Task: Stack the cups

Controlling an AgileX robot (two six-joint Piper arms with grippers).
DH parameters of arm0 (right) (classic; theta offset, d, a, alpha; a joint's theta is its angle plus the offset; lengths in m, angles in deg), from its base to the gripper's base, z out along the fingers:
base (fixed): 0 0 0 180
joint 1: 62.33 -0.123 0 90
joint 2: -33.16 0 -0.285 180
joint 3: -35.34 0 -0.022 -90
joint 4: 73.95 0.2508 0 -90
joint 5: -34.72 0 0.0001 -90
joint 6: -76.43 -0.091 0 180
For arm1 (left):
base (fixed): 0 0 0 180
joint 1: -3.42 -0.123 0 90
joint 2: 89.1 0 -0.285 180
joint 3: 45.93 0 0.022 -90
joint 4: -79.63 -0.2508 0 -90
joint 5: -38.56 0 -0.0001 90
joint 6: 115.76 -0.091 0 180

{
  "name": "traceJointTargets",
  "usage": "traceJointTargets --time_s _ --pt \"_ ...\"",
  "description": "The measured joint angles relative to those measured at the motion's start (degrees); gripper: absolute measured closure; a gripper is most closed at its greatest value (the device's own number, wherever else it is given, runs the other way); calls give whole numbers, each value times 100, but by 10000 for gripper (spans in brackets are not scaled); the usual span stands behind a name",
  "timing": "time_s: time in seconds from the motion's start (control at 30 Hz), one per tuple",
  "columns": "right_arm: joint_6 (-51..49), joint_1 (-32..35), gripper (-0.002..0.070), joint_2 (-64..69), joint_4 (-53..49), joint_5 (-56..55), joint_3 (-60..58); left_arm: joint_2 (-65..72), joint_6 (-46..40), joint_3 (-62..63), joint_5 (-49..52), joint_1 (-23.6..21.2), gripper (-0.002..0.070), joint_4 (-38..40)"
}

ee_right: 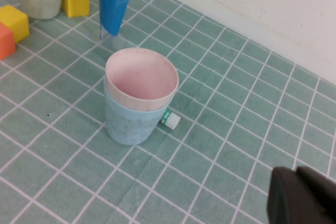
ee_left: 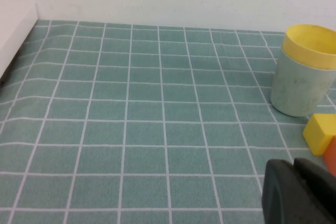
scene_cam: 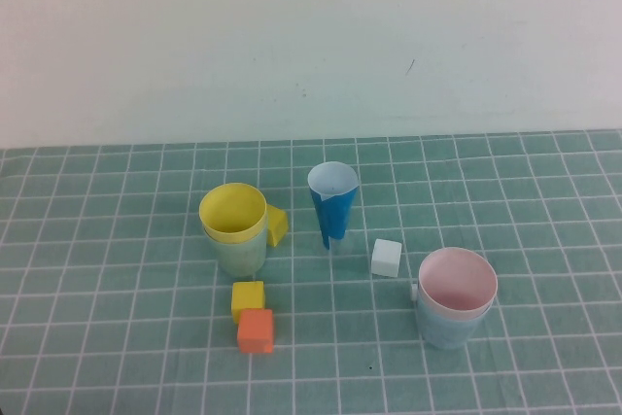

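Note:
The yellow cup (scene_cam: 233, 211) sits nested inside the pale green cup (scene_cam: 241, 258) at centre left. The pink cup (scene_cam: 457, 281) sits nested inside the light blue cup (scene_cam: 447, 329) at the right. Neither gripper shows in the high view. In the left wrist view my left gripper (ee_left: 293, 165) is shut and empty, well above the mat and short of the yellow-in-green stack (ee_left: 303, 77). In the right wrist view my right gripper (ee_right: 296, 171) is shut and empty, well clear of the pink-in-blue stack (ee_right: 137, 95).
A blue and white cone-shaped piece (scene_cam: 333, 203) stands between the stacks. A white cube (scene_cam: 386, 258) lies beside it. A yellow cube (scene_cam: 248, 298) and an orange cube (scene_cam: 256, 330) lie before the left stack, another yellow cube (scene_cam: 278, 225) behind it. A small white cap (ee_right: 170, 120) touches the blue cup.

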Motion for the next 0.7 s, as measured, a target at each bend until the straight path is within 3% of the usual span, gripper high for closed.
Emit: traceJointTargets --time_s 0.7 --pt "0 165 678 -513 0 -89 -443 0 -26 0 9 0 676 0"
